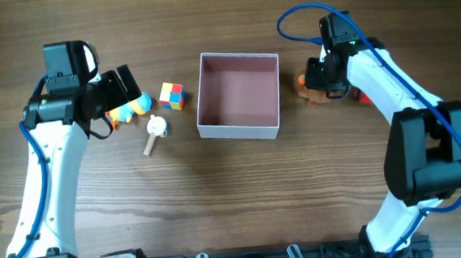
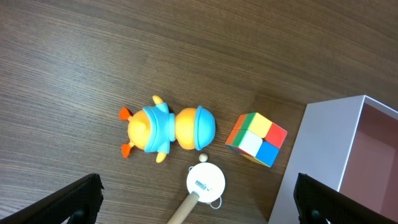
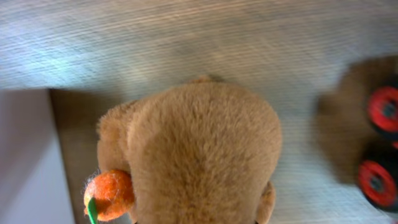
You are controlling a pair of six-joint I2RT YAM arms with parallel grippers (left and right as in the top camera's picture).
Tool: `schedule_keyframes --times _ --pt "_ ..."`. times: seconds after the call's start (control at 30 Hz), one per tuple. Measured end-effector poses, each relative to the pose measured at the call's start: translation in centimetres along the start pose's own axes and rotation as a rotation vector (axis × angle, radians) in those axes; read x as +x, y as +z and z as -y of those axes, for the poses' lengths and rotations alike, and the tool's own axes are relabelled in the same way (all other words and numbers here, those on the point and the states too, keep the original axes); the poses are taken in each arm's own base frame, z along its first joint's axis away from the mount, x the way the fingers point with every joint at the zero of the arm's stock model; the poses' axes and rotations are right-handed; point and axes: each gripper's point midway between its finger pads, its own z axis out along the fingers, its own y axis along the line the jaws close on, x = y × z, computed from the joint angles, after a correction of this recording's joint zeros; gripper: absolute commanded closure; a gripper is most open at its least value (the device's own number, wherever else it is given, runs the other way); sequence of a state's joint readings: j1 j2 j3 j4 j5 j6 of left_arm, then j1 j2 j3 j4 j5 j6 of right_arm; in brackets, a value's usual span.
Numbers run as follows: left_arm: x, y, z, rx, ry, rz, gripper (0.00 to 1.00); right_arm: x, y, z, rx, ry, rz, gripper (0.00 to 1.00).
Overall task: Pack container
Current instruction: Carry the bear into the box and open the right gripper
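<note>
Pink-lined, the container [image 1: 239,131] sat between left jaws, spread wide and empty beside an orange-blue toy [image 2: 168,127], and right jaws at a brown plush [image 3: 205,155], closed on it.

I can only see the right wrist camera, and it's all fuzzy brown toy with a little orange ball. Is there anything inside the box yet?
Observer: No. The overhead view shows the container empty, its pink floor bare.
Operator: Are there more toys somewhere?
Observer: Yes, three lie left of the container: a colour cube, an orange-and-blue toy and a white disc on a wooden stick.
Operator: Is the other arm holding one?
Observer: No. The left gripper is open over the orange-and-blue toy, holding nothing.
</note>
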State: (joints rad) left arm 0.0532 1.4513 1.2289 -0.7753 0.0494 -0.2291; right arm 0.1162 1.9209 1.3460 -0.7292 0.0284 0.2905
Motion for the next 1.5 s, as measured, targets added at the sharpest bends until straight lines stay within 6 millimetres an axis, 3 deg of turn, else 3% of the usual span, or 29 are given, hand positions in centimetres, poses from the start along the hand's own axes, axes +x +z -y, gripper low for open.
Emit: schedule_keyframes --times 0.13,0.27,0.33,0.43,0.53,0.6,0.7,0.9,1.1,1.17,1.2,1.27,1.37,1.43,1.5 --pt "0.0 0.0 0.0 0.000 0.000 0.000 0.00 0.2 -2.7 0.7 0.040 -0.002 -0.011 0.96" --pt "0.0 0.0 0.0 0.000 0.000 0.000 0.00 -2.7 -10.0 -1.4 -0.010 -0.029 0.143 0.96" --pt "0.0 0.0 0.0 0.000 0.000 0.000 0.00 -3.8 -15.6 -4.1 -0.077 -0.069 0.269 0.96" --pt "0.0 0.0 0.0 0.000 0.000 0.000 0.00 -2.8 -21.4 -8.4 -0.189 -0.126 0.384 0.96" --pt "0.0 0.0 0.0 0.000 0.000 0.000 0.00 -0.8 -23.1 -12.2 -0.269 -0.171 0.396 0.96" --pt "0.0 0.0 0.0 0.000 0.000 0.000 0.00 -0.1 -22.5 -14.2 -0.295 -0.180 0.377 0.96" --pt "0.0 0.0 0.0 0.000 0.000 0.000 0.00 0.7 -19.9 -16.7 -0.302 -0.175 0.320 0.96" --pt "0.0 0.0 0.0 0.000 0.000 0.000 0.00 1.9 -12.5 -20.4 -0.268 -0.169 0.205 0.96" --pt "0.0 0.0 0.0 0.000 0.000 0.000 0.00 2.6 -6.2 -22.7 -0.245 -0.178 0.146 0.95" --pt "0.0 0.0 0.0 0.000 0.000 0.000 0.00 2.8 -4.8 -22.9 -0.240 -0.177 0.134 0.76" --pt "0.0 0.0 0.0 0.000 0.000 0.000 0.00 2.8 -4.0 -23.0 -0.237 -0.171 0.130 0.53" --pt "0.0 0.0 0.0 0.000 0.000 0.000 0.00 2.9 -3.4 -23.0 -0.230 -0.169 0.128 0.37" --pt "0.0 0.0 0.0 0.000 0.000 0.000 0.00 2.9 -3.2 -22.9 -0.222 -0.166 0.129 0.37" --pt "0.0 0.0 0.0 0.000 0.000 0.000 0.00 2.8 -3.2 -22.9 -0.220 -0.166 0.132 0.54" --pt "0.0 0.0 0.0 0.000 0.000 0.000 0.00 2.8 -3.2 -22.9 -0.219 -0.176 0.135 0.58"
